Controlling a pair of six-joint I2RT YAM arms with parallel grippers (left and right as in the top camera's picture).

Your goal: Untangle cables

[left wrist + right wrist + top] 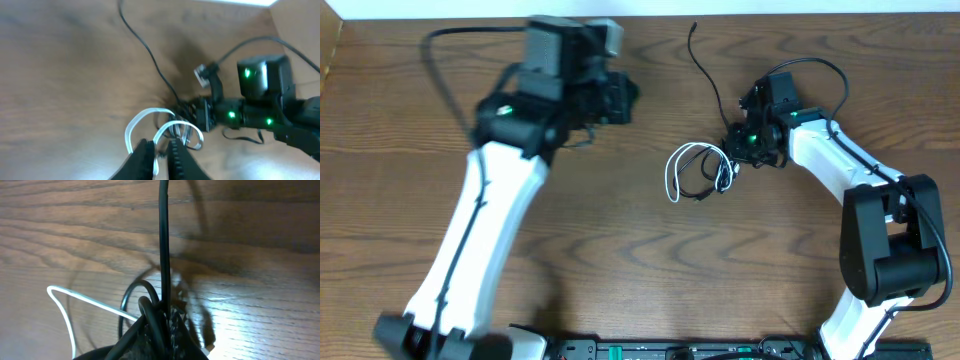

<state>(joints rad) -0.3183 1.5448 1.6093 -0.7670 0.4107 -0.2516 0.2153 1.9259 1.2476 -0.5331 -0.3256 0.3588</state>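
Observation:
The white cable (672, 170) lies in loops mid-table, tangled with the black cable (705, 70), which runs from the far edge down into the knot. My right gripper (735, 140) is at the right side of the tangle, shut on the black cable (163, 230), which rises straight out of its fingers (165, 325); a white loop (62, 297) lies to its left. My left gripper (620, 98) hovers left of and behind the tangle, blurred, holding nothing. In the left wrist view its fingers (161, 150) are almost together, with the white loops (132, 127) seen beyond them.
The right arm (265, 110), with green lights, reaches in from the right. The left arm (490, 210) crosses the left half of the brown wooden table (620, 260). A thicker arm wire (450, 60) loops at the back left.

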